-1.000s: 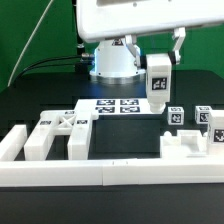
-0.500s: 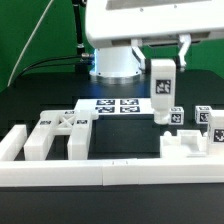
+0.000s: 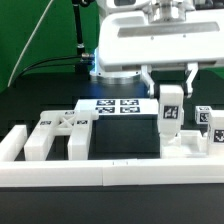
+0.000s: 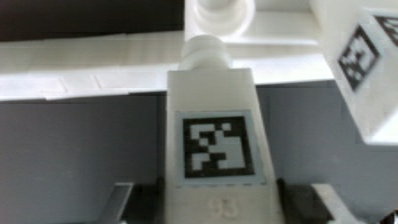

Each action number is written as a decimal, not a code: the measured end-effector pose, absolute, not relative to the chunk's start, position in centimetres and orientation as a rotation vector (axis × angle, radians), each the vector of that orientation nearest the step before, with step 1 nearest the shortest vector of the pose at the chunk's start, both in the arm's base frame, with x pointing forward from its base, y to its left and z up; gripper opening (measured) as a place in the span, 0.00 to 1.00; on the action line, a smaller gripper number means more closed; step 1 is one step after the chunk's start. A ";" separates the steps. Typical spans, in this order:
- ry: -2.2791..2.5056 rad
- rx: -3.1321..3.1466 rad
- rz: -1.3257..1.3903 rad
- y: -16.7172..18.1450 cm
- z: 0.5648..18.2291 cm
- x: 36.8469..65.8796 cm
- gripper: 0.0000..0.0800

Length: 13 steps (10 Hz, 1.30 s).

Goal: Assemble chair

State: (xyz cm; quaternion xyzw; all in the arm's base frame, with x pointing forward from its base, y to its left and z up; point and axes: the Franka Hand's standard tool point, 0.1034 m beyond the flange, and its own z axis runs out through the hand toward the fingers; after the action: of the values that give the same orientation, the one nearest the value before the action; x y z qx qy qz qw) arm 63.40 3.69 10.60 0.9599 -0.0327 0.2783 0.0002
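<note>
The gripper point(image 3: 170, 78) hangs from the arm's broad white hand and is pinched on a white leg piece point(image 3: 171, 114), gripping its upper end so that the piece hangs upright below it, its black-and-white tag facing the exterior camera. In the wrist view the gripper point(image 4: 221, 206) has a dark finger point(image 4: 121, 204) on each side of the same leg piece point(image 4: 217, 120), which runs straight away from the camera to a rounded peg at its far end. The leg piece's lower end comes down next to a low notched white block point(image 3: 188, 148) on the black table point(image 3: 30, 100). Whether the two touch cannot be told. Just beside the gripped piece, toward the exterior view's right, stands a small tagged block point(image 3: 206, 118). Beyond the tool, toward the arm's base, the marker board point(image 3: 112, 105) lies flat. Well away from the gripper, toward the exterior view's left, white barred frames point(image 3: 55, 135) stand together. Nearer the exterior camera than all of these, the long low border rail point(image 3: 110, 176) runs across the table. In the wrist view another tagged white part point(image 4: 366, 62) shows blurred beside the peg.
</note>
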 end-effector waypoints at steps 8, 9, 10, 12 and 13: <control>-0.089 3.024 0.855 4.3 9.9 63.0 0.36; -0.090 3.025 0.852 4.2 9.8 63.0 0.36; -0.089 3.030 0.842 4.4 9.7 62.9 0.36; -0.088 3.041 0.820 4.5 9.6 62.8 0.36; -0.087 3.035 0.824 4.4 9.2 62.7 0.36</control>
State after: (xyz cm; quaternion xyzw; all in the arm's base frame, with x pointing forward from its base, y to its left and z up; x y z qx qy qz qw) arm 62.71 4.44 9.23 0.9647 -0.0277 0.2620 -0.0025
